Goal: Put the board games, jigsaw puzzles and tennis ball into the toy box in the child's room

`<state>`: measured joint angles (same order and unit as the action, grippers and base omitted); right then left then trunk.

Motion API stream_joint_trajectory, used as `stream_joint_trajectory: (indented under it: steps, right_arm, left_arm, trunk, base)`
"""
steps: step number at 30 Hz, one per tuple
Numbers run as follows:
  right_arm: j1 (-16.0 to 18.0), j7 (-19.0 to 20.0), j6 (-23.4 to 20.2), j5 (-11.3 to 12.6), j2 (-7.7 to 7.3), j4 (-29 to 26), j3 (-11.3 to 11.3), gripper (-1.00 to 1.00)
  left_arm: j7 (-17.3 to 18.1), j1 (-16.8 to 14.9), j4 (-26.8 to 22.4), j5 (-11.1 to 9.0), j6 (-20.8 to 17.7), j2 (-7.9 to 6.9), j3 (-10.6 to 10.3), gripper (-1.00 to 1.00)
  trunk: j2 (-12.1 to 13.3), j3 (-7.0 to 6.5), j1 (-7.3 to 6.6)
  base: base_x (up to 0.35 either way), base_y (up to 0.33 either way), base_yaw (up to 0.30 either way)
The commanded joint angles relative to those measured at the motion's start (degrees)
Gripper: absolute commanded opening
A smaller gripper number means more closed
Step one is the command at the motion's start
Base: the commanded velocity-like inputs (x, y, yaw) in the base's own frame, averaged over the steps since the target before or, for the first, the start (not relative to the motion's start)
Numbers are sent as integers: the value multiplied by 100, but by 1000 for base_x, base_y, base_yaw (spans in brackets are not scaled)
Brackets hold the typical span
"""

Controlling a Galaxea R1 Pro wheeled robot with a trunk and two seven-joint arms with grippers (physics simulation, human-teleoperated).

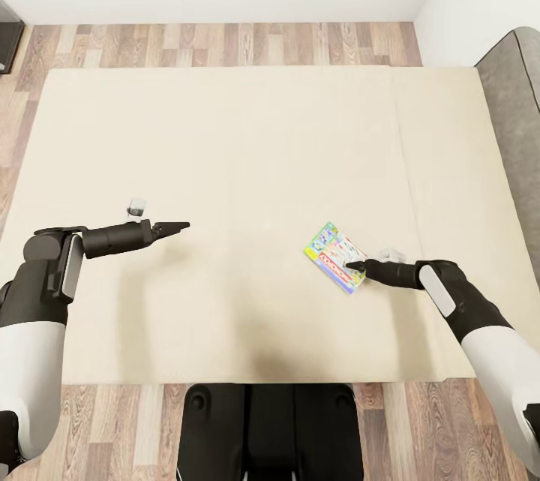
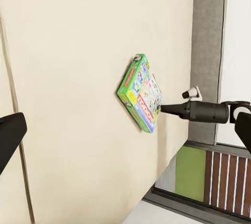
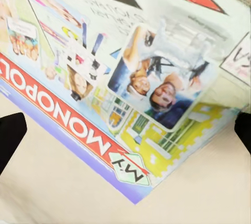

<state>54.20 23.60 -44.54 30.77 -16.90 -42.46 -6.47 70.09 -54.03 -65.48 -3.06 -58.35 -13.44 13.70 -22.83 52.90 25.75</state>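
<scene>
While the right gripper (image 1: 352, 266) hangs at the near edge of the game (image 1: 335, 257), these lines hold:

Game: one white-and-green "My Monopoly" box, flat on the bed (image 1: 225, 136), on its right half, well short of the headboard (image 1: 517, 121).
Right gripper: its tips reach the box's near edge; in the right wrist view the two dark fingertips (image 3: 10, 137) stand wide apart on either side of the lid (image 3: 120, 77), so the jaws are spread and clasp nothing yet.
Left gripper (image 1: 180, 226): over the bed's left half, well apart from the game, carrying nothing; whether its jaws are parted or together I cannot tell.
Step in hand: closing on the game, I judge.
How to do it well: the box is thin and lies flat on a soft sheet, so a bite from above will likely slip. Better to bring one finger under an edge and one over the lid, square to that edge, then squeeze slowly. Lift level, so the box does not swing out.
Risk: a push may slide the box along the sheet instead of seating it.
Count: games in sight, one; beds, one; grippers, two.
</scene>
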Motion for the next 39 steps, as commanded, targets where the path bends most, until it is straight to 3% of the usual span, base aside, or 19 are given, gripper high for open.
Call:
stream_joint_trajectory:
  steps: [1, 39]
  right_arm:
    - [3, 12, -12, -8, -6, -4, -14, 100]
    - [253, -70, -52, -34, -36, -122, 12, 100]
  left_arm:
    - [4, -2, 0, -19, -53, -1, 1, 100]
    - [7, -2, 0, -11, -53, -1, 1, 100]
  trunk:
    - [-9, 6, 3]
    - [-9, 6, 3]
  base:
    - [0, 0, 0]
    - [0, 0, 0]
